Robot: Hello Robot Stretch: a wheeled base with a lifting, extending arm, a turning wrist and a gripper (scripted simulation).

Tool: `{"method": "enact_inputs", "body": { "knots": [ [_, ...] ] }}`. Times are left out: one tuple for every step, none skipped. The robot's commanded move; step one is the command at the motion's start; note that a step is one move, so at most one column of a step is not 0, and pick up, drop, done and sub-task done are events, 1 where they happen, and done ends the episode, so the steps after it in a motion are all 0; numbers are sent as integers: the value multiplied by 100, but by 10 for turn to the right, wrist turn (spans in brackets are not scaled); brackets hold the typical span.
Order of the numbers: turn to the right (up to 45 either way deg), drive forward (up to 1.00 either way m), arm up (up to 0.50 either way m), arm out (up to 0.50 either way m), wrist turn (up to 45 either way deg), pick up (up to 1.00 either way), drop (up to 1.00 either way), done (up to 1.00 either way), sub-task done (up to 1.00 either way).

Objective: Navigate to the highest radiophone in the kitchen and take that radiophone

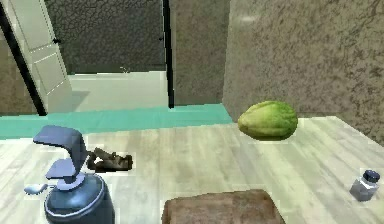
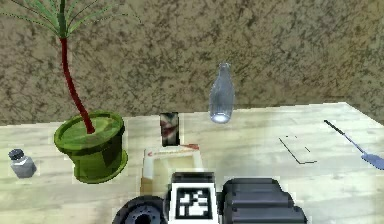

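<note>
Wooden countertop (image 2: pixel 322 180) reached, likely radiophone (image 2: pixel 170 128) upright near gripper (image 2: pixel 143 211), not yet taken; hold impossible to tell.

I find both views evenly and moderately lit, with no glare. In the forward view the bench (image 1: pixel 200 150) reads pale. The white door (image 1: pixel 42 50) at upper left is brightest, and its frame leans in the picture. The green oval fruit (image 1: pixel 268 121) darkens softly underneath. In the arm side view the glass bottle (image 2: pixel 222 95) carries a bright glint low down.
</note>
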Motion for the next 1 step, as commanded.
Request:
{"method": "enact_inputs", "body": {
  "knots": [
    [0, 0, 0, 30, 0, 0, 0, 0, 0]
  ]
}}
